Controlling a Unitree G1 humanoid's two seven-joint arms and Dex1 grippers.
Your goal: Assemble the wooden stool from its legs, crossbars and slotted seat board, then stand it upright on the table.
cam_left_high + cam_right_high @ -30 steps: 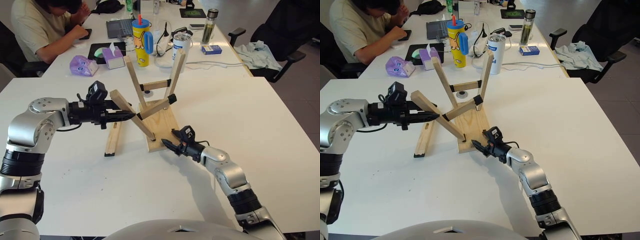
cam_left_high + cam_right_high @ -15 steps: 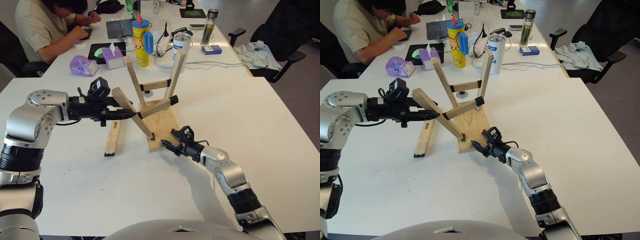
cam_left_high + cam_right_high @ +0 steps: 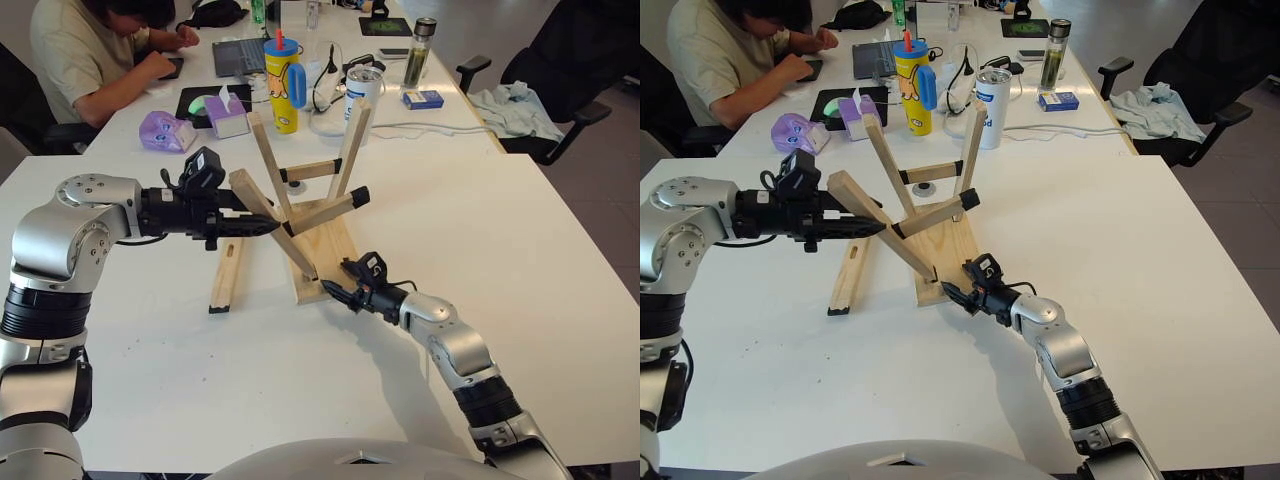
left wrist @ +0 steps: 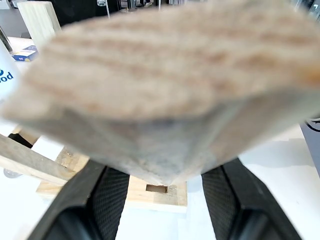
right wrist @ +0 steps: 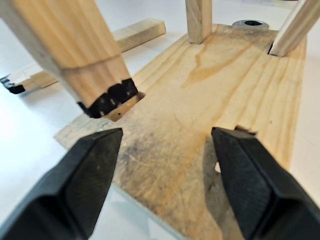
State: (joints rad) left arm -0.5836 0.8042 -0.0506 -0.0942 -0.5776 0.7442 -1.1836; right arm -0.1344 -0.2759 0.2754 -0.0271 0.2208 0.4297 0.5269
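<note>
The slotted seat board [image 3: 335, 243] lies flat on the white table. Two legs [image 3: 266, 160] [image 3: 353, 138] stand in its far slots, joined by a crossbar [image 3: 312, 170]. My left gripper [image 3: 264, 226] is shut on a third leg [image 3: 268, 218], which tilts down to a near slot [image 5: 122, 106] at the board's left corner. A second crossbar [image 3: 325, 211] sticks out from this leg toward the right. The leg's end looms between my left fingers [image 4: 107, 197]. My right gripper [image 3: 337, 292] hovers open at the board's near edge, its fingers [image 5: 92, 170] spread over the wood [image 5: 200, 120]. A loose leg [image 3: 227, 276] lies left of the board.
The adjoining desk behind holds a yellow cup [image 3: 284, 85], a steel tumbler [image 3: 363, 85], tissue boxes [image 3: 226, 114] and a purple pack [image 3: 165, 131]. A metal ring [image 5: 252, 23] lies just past the board. Open tabletop spreads to the right and front.
My left gripper has shifted right with the tilted leg; its lower end moved right as well, and the attached crossbar rose. The right gripper barely moved.
</note>
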